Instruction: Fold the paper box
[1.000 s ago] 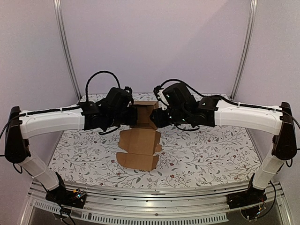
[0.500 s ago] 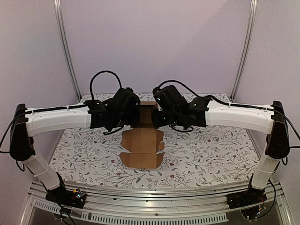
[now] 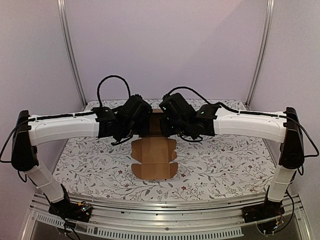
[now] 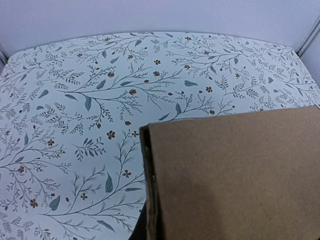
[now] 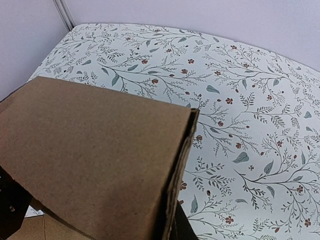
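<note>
The paper box (image 3: 154,156) is a brown cardboard piece, half folded and held up between my two arms, its flat flaps hanging toward the table. My left gripper (image 3: 144,123) is shut on the box's left wall. In the left wrist view that wall (image 4: 235,175) fills the lower right, and my left gripper (image 4: 150,222) shows only a dark sliver beside its edge. My right gripper (image 3: 165,123) is shut on the right wall. That wall (image 5: 90,165) fills the left of the right wrist view, where my right gripper (image 5: 174,220) has one dark finger (image 5: 184,229) against the doubled edge.
The table wears a white cloth with a leaf and flower print (image 3: 225,160). Pale walls and metal corner posts (image 3: 70,55) close in the back and sides. A metal rail (image 3: 165,210) runs along the near edge by the arm bases.
Both arms have drawn closer together, and the box has shifted slightly right and away with them. My right gripper has closed onto the box's right wall. The left grip is unchanged.
</note>
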